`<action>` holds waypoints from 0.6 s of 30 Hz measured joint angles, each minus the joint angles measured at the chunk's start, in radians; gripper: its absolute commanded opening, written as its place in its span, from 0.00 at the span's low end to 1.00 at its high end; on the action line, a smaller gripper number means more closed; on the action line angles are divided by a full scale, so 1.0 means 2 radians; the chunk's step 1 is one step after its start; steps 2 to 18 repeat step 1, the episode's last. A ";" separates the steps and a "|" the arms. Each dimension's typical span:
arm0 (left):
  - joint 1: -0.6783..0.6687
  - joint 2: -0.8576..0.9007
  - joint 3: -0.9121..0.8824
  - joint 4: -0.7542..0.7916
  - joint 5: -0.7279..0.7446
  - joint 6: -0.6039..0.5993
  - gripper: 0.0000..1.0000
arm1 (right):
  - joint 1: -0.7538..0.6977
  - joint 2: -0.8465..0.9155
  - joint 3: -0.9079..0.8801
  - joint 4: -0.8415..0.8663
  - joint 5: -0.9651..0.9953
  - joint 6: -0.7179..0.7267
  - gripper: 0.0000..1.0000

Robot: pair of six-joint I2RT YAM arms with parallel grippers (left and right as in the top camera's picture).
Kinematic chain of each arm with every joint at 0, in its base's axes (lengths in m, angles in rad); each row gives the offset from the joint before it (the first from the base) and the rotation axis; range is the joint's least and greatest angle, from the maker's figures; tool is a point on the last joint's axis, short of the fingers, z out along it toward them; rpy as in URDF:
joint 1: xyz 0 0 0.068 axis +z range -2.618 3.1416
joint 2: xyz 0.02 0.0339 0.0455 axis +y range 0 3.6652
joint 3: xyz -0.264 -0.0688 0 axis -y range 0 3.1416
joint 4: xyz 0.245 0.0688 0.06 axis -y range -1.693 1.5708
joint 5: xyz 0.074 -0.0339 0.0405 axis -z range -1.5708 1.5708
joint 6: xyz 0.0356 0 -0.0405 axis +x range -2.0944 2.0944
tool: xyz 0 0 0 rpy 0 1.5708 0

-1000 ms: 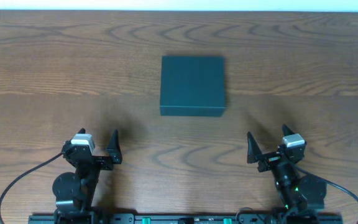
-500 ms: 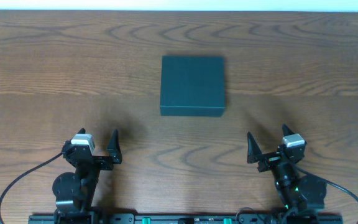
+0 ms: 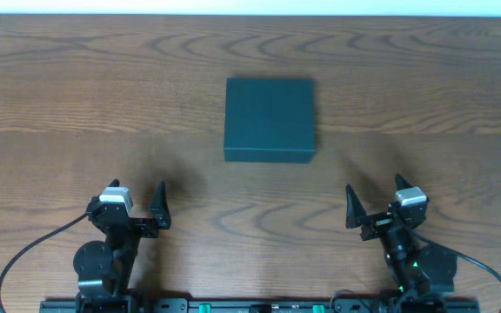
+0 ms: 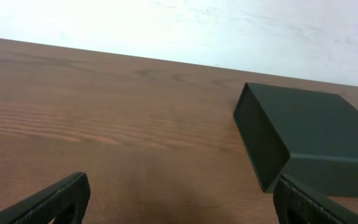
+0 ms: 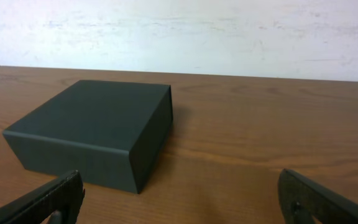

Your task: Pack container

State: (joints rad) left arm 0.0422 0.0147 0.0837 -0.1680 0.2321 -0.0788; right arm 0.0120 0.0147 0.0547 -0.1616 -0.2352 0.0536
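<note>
The dark teal-green container lies closed on the wooden table, at the middle in the overhead view. It also shows at the right of the left wrist view and at the left of the right wrist view. My left gripper is open and empty near the front left edge, well short of the container. My right gripper is open and empty near the front right edge. Only the fingertips show in the left wrist view and the right wrist view. No snack items are in view.
The wooden table stretches around the container on all sides. A white wall stands behind the table's far edge. Cables run from the arm bases at the front edge.
</note>
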 measured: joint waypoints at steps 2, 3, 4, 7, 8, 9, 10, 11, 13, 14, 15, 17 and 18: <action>0.000 0.000 0.000 0.000 0.000 0.000 0.95 | 0.000 0.000 0.000 0.000 0.000 0.000 0.99; 0.000 0.000 0.000 0.000 0.000 0.000 0.95 | 0.000 0.000 0.000 0.000 0.000 0.000 0.99; 0.000 0.000 0.000 0.000 0.000 0.000 0.95 | 0.000 0.000 0.000 0.000 0.000 0.000 0.99; 0.000 0.000 0.000 0.000 0.000 0.000 0.95 | 0.000 0.000 0.000 0.000 0.000 0.000 0.99; 0.000 0.000 0.000 0.000 0.000 0.000 0.95 | 0.000 0.000 0.000 0.000 0.000 0.000 0.99; 0.000 0.000 0.000 0.000 0.000 0.000 0.95 | 0.000 0.000 0.000 0.000 0.000 0.000 0.99; 0.000 0.000 0.000 0.000 0.000 0.000 0.95 | 0.000 0.000 0.000 0.000 0.000 0.000 0.99; 0.000 0.000 0.000 0.000 0.000 0.000 0.95 | 0.000 0.000 0.000 0.000 0.000 0.000 0.99; 0.000 0.000 0.000 0.000 0.000 0.000 0.95 | 0.000 0.000 0.000 0.000 0.000 0.000 0.99; 0.000 0.000 0.000 0.000 0.000 0.000 0.95 | 0.000 0.000 0.000 0.000 0.000 0.000 0.99; 0.000 0.000 0.000 0.000 0.000 0.000 0.95 | 0.000 0.000 0.000 0.000 0.000 0.000 0.99; 0.000 0.000 0.000 0.000 0.000 0.000 0.95 | 0.000 0.000 0.000 0.000 0.000 0.000 0.99; 0.000 0.000 0.000 0.000 0.000 0.000 0.95 | 0.000 0.000 0.000 0.000 0.000 0.000 0.99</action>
